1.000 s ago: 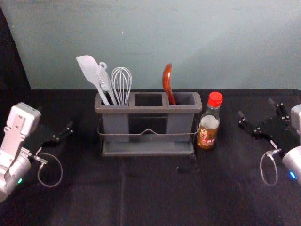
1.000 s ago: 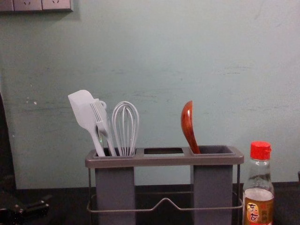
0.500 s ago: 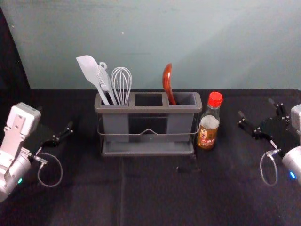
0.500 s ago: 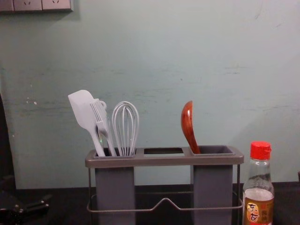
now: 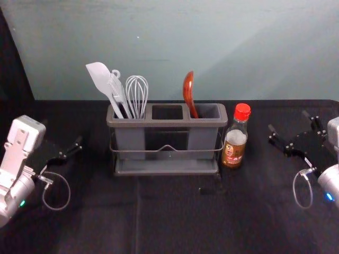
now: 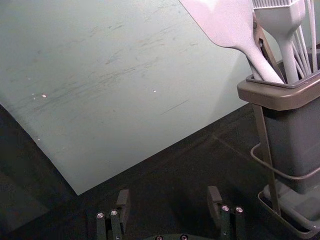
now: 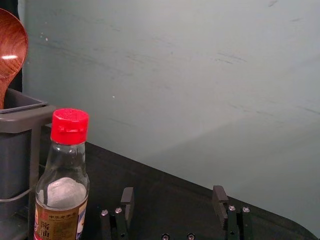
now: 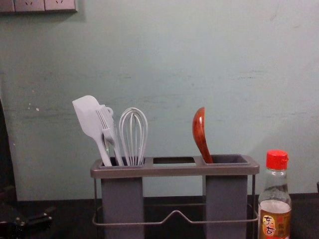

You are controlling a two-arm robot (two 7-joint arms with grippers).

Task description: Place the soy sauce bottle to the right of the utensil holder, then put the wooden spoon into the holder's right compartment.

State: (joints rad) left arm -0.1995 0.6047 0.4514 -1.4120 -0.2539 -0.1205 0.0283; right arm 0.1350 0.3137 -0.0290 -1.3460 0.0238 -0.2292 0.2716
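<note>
In the head view my left gripper [image 5: 79, 144] is out at the left side, away from the holder; in the left wrist view the left gripper [image 6: 170, 200] is open and holds nothing. My right gripper [image 5: 288, 123] is at the right side, apart from the bottle; in the right wrist view the right gripper [image 7: 173, 202] is open and empty too. The soy sauce bottle [image 5: 234, 143], red-capped, stands upright just right of the grey utensil holder [image 5: 167, 165]. The wooden spoon [image 5: 188, 90] stands bowl-up in the holder's right compartment, leaning slightly left.
A white spatula [image 5: 100, 79], a brush [image 5: 117, 91] and a whisk [image 5: 136, 92] stand in the holder's left compartment. The wall [image 5: 159, 42] rises behind the black-covered table [image 5: 175, 222].
</note>
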